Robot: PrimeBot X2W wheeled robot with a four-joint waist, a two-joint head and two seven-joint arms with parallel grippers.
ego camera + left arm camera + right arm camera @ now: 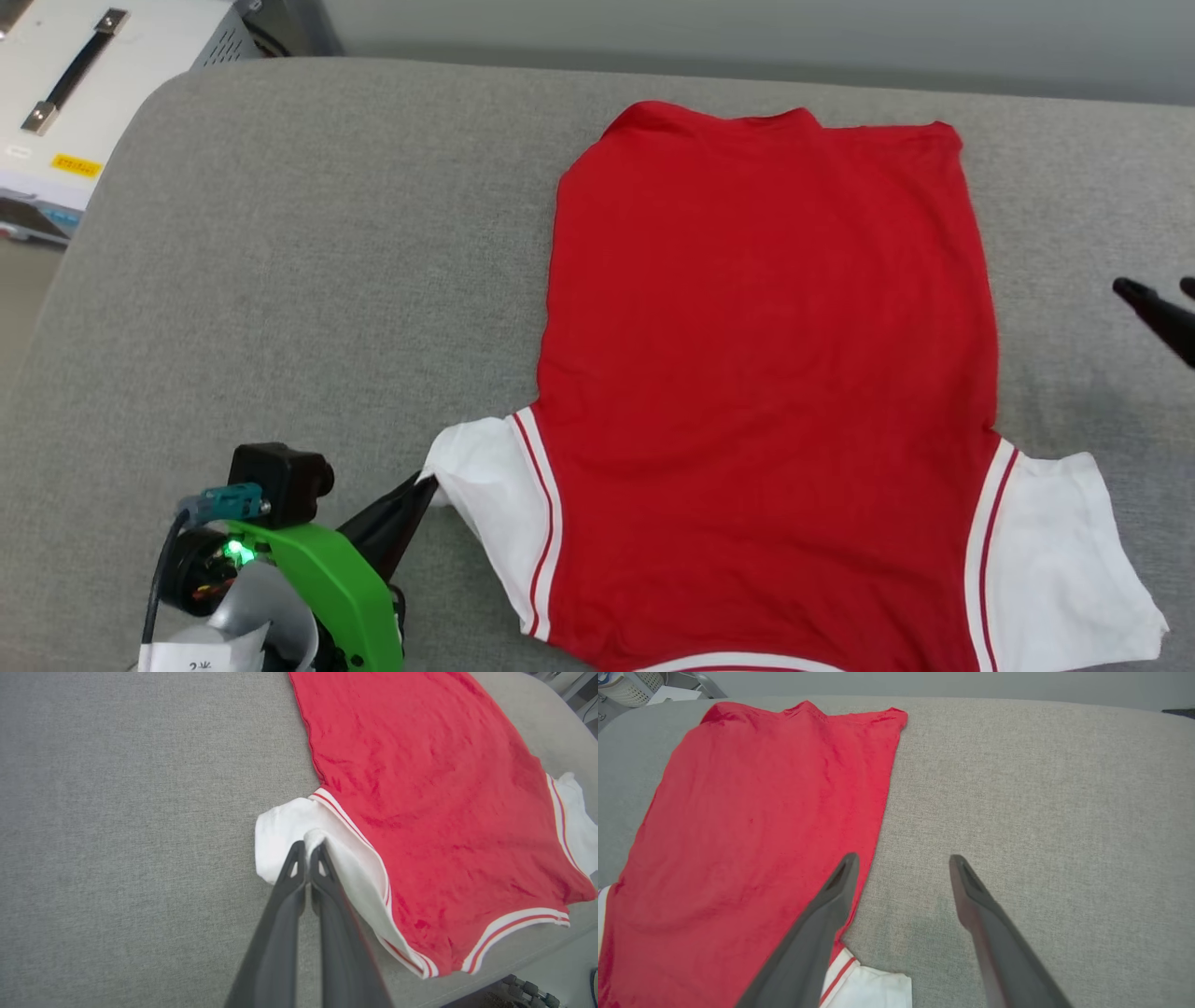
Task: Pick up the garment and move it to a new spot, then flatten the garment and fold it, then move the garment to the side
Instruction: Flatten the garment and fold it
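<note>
Garment (766, 373) flat on grey fabric counter (280, 280), plain red side up, hem at far end, neck trim toward robot. Left pincer (307, 847) pressed together, pinching the edge of the white sleeve (289, 826) on the robot's left; the cloth is pulled up into a small fold at the tips. Right pincer (902, 858) spread, nothing between its fingers, above bare counter just beside the garment's right edge, near the other sleeve (873, 989).
</note>
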